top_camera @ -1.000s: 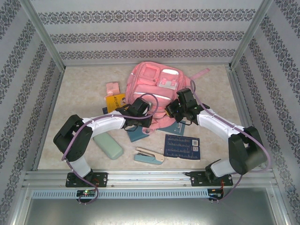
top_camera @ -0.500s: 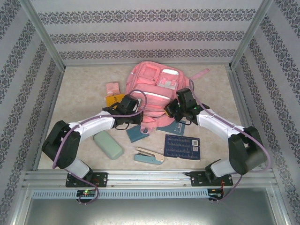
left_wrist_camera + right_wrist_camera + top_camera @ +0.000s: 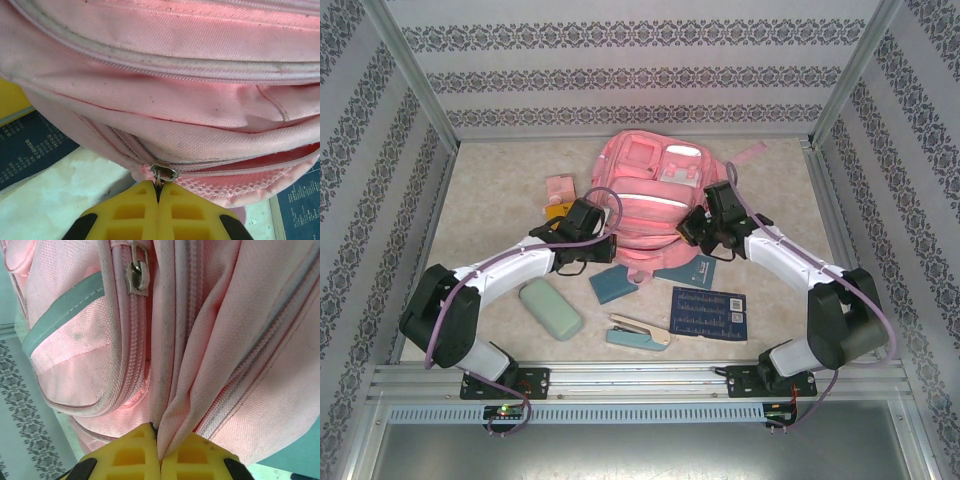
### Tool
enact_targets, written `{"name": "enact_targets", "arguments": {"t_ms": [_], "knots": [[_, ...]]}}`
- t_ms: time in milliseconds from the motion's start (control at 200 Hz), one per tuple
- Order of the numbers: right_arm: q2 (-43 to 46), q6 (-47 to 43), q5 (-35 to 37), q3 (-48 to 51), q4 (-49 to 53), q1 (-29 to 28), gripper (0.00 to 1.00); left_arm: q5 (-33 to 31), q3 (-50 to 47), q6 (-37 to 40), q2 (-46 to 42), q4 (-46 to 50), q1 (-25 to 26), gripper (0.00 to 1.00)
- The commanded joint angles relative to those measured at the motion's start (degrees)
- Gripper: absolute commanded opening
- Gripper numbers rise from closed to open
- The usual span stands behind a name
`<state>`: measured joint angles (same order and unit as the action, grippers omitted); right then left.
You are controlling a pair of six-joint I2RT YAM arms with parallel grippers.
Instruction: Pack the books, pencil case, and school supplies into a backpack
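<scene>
Backpack point(image 3: 650, 175) toward the far edge of the table point(image 3: 490, 180), about centred, front pockets up, near end bunched between the two arms. Left gripper point(image 3: 159, 192) pressed fully together on a metal zipper pull point(image 3: 164, 171) at the backpack's near left corner. In the left wrist view, yellow fingers point(image 3: 130, 210) meeting with no gap, pull tab pinched at their tips, pink mesh just beside. Right gripper point(image 3: 159, 442) likewise closed tight, pinching a fold of backpack fabric beside a zipper track on the near right side. Other pull point(image 3: 136, 275) higher up in the right wrist view, hanging free and untouched. Pencil case point(image 3: 550, 308) toward the near left corner, lying at a slant, apart from the other things, just under the left forearm. Stapler point(image 3: 638, 333) close to the near edge, about centred. Teal book point(image 3: 615, 284) between stapler and backpack, close to the backpack's near rim; touching or not, impossible to tell. Navy book point(image 3: 710, 312) beside the stapler toward the right edge, white print up. Second teal book point(image 3: 695, 270) partly tucked under the backpack's near right corner. Yellow book point(image 3: 556, 212) on the backpack's left side, mostly hidden behind the left wrist. Pink box point(image 3: 560, 188) just beyond it toward the far edge, near the backpack but apart from it.
</scene>
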<state>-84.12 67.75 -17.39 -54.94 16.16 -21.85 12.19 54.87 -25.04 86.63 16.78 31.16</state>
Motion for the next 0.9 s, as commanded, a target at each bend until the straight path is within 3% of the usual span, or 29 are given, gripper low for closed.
{"name": "enact_targets", "arguments": {"t_ms": [0,245,355,465,689,894], "knots": [[-1.6,-7.1,2.6,-3.6,3.3,1.1,0.0,0.9,1.6,1.9,-1.9,5.5,-1.0,0.0],[-5.4,-12.8,7.6,-9.2,8.0,4.6,0.02,9.6,3.0,0.1,-0.4,6.9,-0.1,0.0],[-5.7,-12.1,6.9,-11.2,10.5,5.0,0.43,10.2,5.0,-0.7,1.9,6.6,2.4,0.0],[-2.2,-10.7,5.7,-11.0,13.0,4.3,0.58,11.0,7.3,-2.4,4.1,4.9,4.7,0.0],[10.7,-3.5,3.9,-4.6,13.9,2.3,0.57,11.7,11.9,-4.0,7.7,3.5,8.2,0.0],[11.2,6.0,-0.3,0.0,9.6,-2.7,0.51,11.3,13.1,-4.5,8.7,3.3,9.7,0.0]]}}
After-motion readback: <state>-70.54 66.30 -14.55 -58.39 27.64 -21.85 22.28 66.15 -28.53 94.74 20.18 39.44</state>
